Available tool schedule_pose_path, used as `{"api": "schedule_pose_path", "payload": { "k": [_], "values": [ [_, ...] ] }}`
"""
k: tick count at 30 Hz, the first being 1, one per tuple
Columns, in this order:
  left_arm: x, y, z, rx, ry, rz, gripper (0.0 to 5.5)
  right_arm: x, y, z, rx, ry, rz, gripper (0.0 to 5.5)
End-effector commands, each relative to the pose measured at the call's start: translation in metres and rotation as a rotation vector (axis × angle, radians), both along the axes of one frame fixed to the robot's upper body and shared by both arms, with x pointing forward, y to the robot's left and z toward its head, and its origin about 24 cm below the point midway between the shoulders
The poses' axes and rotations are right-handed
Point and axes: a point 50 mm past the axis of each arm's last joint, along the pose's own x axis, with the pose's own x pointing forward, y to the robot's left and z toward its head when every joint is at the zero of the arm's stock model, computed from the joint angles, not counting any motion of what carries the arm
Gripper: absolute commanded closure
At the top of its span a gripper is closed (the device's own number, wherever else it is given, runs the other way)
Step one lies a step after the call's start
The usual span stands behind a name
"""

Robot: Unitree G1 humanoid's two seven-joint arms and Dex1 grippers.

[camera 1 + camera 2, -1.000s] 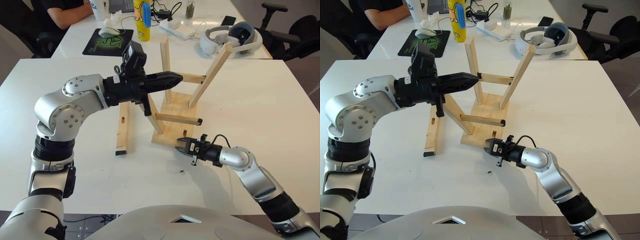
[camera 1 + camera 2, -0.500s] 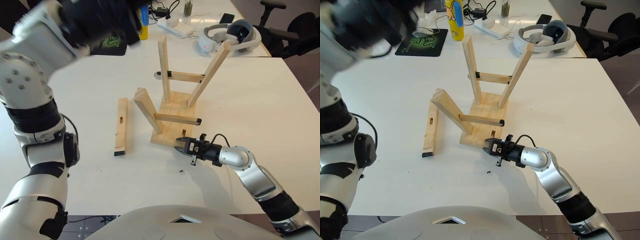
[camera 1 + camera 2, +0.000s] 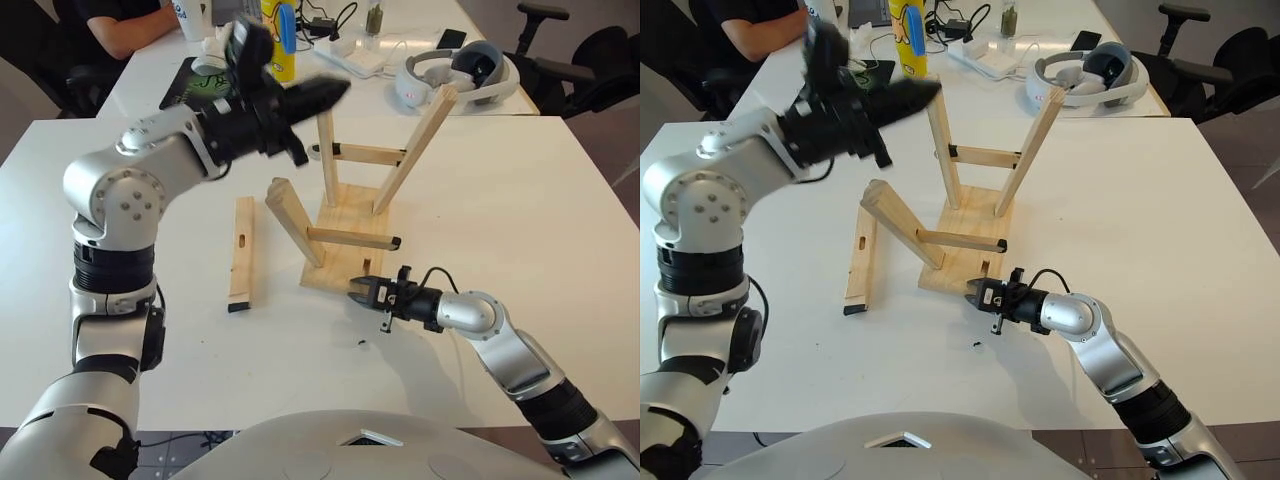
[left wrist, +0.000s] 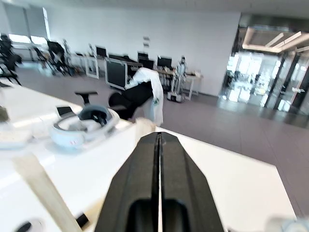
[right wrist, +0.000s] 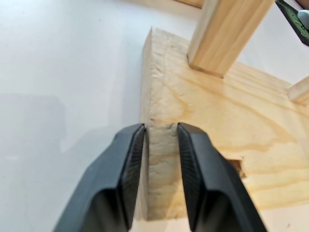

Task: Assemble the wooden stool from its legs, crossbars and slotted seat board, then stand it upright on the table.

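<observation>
Wooden seat board (image 3: 342, 262) is seen lying flat on the table (image 3: 520, 200) in the eye views with three legs (image 3: 330, 140) stuck upward, a loose leg (image 3: 242, 250) laid beside it and the left gripper (image 3: 338, 88) held raised near the leg tops; in the left wrist view its fingers (image 4: 140, 169) are pressed together on nothing; in the right wrist view the right gripper (image 5: 161, 133) is clamped on the board's edge.

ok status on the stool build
Left gripper: jaws shut, empty, in the air. Right gripper: jaws clamped on edge of pale wooden seat board. One slotted wooden leg lies loose beside it.
</observation>
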Motion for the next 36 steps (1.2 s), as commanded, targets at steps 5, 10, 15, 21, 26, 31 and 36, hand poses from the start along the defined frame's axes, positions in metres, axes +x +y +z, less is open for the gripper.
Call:
{"api": "schedule_pose_path", "payload": {
  "k": [5,10,15,21,26,31,36],
  "values": [
    [0.025,0.086,-0.001,0.028,-0.007,0.441,5.5,0.006,-0.03,-0.021,-0.217,-0.019,-0.028,4.62],
    [0.016,0.119,-0.078,0.284,0.18,0.631,5.08,0.009,-0.03,-0.015,-0.232,-0.126,0.016,4.8],
    [-0.008,0.11,-0.12,0.235,0.308,0.656,4.43,0.01,-0.018,0.0,-0.108,-0.209,0.021,4.83],
    [-0.045,0.095,-0.153,0.158,0.417,0.757,3.51,0.007,-0.005,0.018,0.003,-0.354,-0.009,4.83],
    [-0.059,0.091,-0.162,0.175,0.464,0.806,2.85,-0.004,0.006,0.043,0.166,-0.385,-0.072,4.83],
    [-0.073,0.079,-0.169,0.199,0.496,0.827,2.12,-0.011,0.007,0.056,0.229,-0.364,-0.109,4.83],
    [-0.078,0.067,-0.172,0.185,0.534,0.797,1.32,-0.018,0.003,0.049,0.355,-0.176,-0.27,4.83]
  ]
}}
